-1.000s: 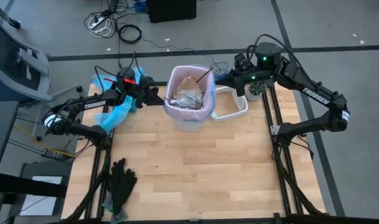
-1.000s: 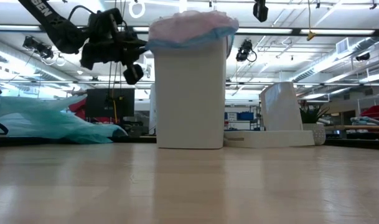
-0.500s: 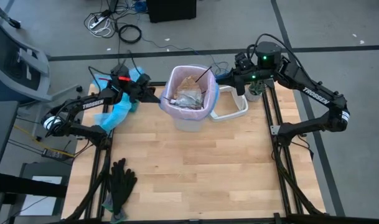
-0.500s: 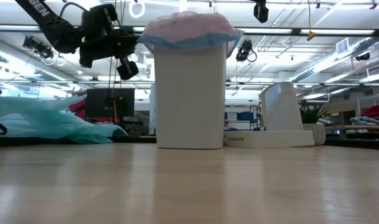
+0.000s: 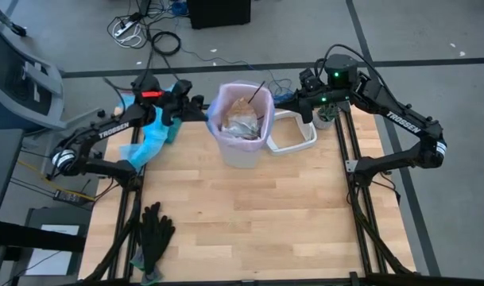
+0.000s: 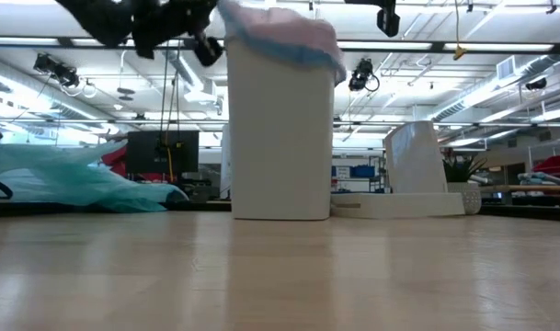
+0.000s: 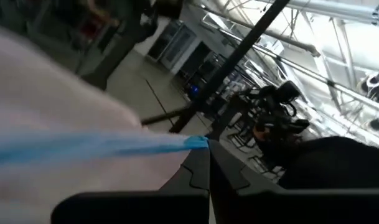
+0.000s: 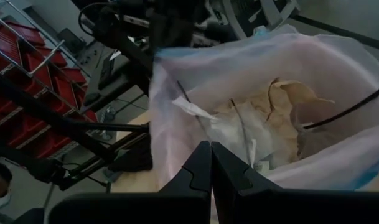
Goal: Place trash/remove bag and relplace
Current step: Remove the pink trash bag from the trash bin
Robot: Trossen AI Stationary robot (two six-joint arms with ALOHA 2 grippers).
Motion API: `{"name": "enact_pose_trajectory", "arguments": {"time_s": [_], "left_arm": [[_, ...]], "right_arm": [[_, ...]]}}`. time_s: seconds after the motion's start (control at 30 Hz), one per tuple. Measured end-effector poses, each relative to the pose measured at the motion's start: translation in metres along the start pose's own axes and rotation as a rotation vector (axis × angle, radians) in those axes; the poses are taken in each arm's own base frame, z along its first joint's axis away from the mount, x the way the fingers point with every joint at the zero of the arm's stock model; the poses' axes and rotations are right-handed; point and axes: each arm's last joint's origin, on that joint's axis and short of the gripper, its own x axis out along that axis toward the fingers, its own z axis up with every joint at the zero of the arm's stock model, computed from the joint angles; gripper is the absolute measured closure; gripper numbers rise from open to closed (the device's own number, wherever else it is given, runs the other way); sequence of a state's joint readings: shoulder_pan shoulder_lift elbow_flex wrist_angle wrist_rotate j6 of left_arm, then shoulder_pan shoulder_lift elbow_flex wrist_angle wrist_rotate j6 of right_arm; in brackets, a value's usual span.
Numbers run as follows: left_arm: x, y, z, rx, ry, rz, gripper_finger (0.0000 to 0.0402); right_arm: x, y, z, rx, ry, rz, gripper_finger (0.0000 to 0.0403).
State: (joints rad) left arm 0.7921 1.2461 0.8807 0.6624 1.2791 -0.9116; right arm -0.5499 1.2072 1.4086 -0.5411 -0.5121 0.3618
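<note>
Only the left gripper pinches the pink bin liner (image 5: 240, 95) rim, so lopsided pulling probably tears it or dumps the paper scraps (image 5: 240, 119).

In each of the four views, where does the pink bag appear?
High view: the pink bag lines the white bin, top centre.
Low view: over the bin's top.
Left wrist view: left half.
Right wrist view: centre, holding trash.
Shared landmark: its blue drawstring.

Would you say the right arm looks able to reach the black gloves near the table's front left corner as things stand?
Probably not readily: the right gripper, shut, sits at the pink-lavender bag's far rim, and the black gloves lie at the opposite corner.
</note>
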Motion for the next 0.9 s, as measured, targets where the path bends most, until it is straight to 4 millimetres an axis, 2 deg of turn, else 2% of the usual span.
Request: {"name": "enact_pose_trajectory", "arguments": {"time_s": [0.13, 0.33, 0.67, 0.77, 0.9], "left_arm": [[0.007, -0.012, 0.018, 0.106, -0.078, 0.026, 0.0401], [0.007, -0.017, 0.036, 0.192, -0.275, 0.163, 0.0401], [0.001, -0.014, 0.047, 0.320, -0.570, 0.449, 0.0401], [0.001, -0.016, 0.048, 0.349, -0.582, 0.443, 0.0401], [0.005, -0.022, 0.048, 0.351, -0.537, 0.330, 0.0401]], "right_arm": [[0.000, 0.000, 0.000, -0.001, 0.000, 0.000, 0.0403], [0.000, 0.000, 0.000, 0.000, 0.001, 0.000, 0.0403], [0.000, -0.002, -0.007, 0.037, 0.062, -0.022, 0.0403], [0.000, -0.002, -0.007, 0.036, 0.064, -0.023, 0.0403], [0.000, -0.003, -0.007, 0.025, 0.069, -0.025, 0.0403]]}}
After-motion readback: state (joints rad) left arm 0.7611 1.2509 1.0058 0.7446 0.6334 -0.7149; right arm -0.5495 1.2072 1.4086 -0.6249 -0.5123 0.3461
